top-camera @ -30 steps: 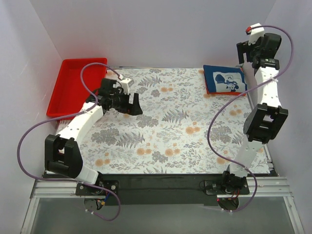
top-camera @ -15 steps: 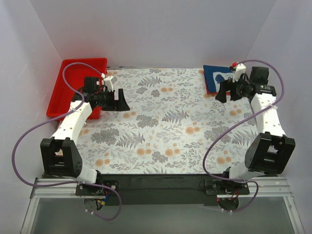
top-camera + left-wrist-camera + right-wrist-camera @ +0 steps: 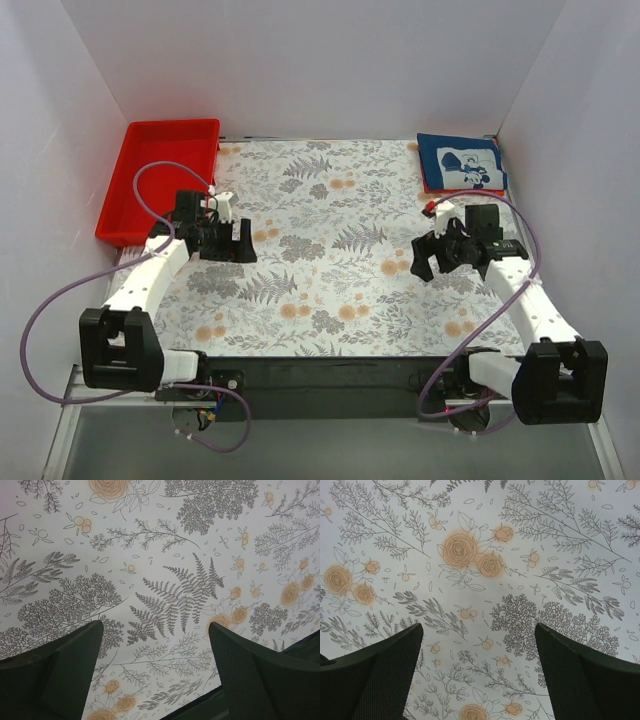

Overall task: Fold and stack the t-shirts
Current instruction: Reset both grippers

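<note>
The navy blue t-shirt (image 3: 462, 163) with a white cartoon print lies folded square at the far right corner of the table. A thin orange-red edge of the other shirt (image 3: 424, 181) shows under its left side. My left gripper (image 3: 243, 244) is open and empty, low over the floral cloth at the left. In the left wrist view (image 3: 155, 630) only cloth lies between its fingers. My right gripper (image 3: 422, 257) is open and empty, over the cloth right of centre and nearer to me than the shirts. The right wrist view (image 3: 479, 629) shows only cloth.
A rigid red plastic tray (image 3: 160, 180) stands at the far left corner, just beyond my left gripper. A floral tablecloth (image 3: 330, 270) covers the table. White walls close in the back and both sides. Purple cables loop beside both arms.
My right arm has swung down from high above the navy shirt to low over the cloth, nearer to me. My left gripper has drawn back leftward and nearer. The shirts have not moved.
</note>
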`<state>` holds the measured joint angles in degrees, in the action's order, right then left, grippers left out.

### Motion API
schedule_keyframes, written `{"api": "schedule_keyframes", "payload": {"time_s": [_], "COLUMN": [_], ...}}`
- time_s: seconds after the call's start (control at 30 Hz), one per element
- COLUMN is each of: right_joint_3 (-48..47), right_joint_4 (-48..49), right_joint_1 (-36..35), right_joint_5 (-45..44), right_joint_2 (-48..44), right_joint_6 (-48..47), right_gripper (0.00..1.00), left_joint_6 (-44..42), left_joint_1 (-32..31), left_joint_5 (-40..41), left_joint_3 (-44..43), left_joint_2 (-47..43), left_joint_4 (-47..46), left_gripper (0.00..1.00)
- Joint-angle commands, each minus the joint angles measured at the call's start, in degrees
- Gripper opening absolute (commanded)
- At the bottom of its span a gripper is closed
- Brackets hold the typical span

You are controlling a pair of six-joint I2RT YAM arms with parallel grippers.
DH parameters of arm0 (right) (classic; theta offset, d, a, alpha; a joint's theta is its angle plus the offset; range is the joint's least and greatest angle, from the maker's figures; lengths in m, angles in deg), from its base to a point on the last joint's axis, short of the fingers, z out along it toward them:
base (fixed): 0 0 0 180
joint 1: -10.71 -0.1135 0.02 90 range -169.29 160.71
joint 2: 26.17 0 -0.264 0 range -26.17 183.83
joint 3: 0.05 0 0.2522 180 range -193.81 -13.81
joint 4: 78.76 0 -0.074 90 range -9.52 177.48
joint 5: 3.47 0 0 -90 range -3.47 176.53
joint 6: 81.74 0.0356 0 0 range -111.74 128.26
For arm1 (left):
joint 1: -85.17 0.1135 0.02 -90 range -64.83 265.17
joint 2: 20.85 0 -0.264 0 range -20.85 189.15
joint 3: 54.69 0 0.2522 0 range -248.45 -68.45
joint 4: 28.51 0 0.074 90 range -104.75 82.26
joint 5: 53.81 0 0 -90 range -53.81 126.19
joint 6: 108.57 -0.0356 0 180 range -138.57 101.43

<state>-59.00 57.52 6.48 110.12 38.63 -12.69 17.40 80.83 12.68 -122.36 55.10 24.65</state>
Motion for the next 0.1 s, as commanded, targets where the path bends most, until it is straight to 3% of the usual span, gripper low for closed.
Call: {"api": "schedule_keyframes", "payload": {"time_s": [0.0, 0.07], "right_joint_3": [1.5, 1.6], "right_joint_4": [3.6, 3.6], "right_joint_1": [-0.6, -0.7], "right_joint_5": [-2.9, -2.9], "right_joint_2": [-0.9, -1.4], "right_joint_6": [0.6, 0.9], "right_gripper": [0.98, 0.98], "left_joint_6": [-0.1, -0.2], "left_joint_1": [-0.1, -0.1], "left_joint_5": [2.1, 1.8], "left_joint_3": [0.6, 0.6], "left_joint_2": [-3.6, -5.1], "left_joint_4": [-1.1, -0.6], "left_gripper": [0.86, 0.86]}}
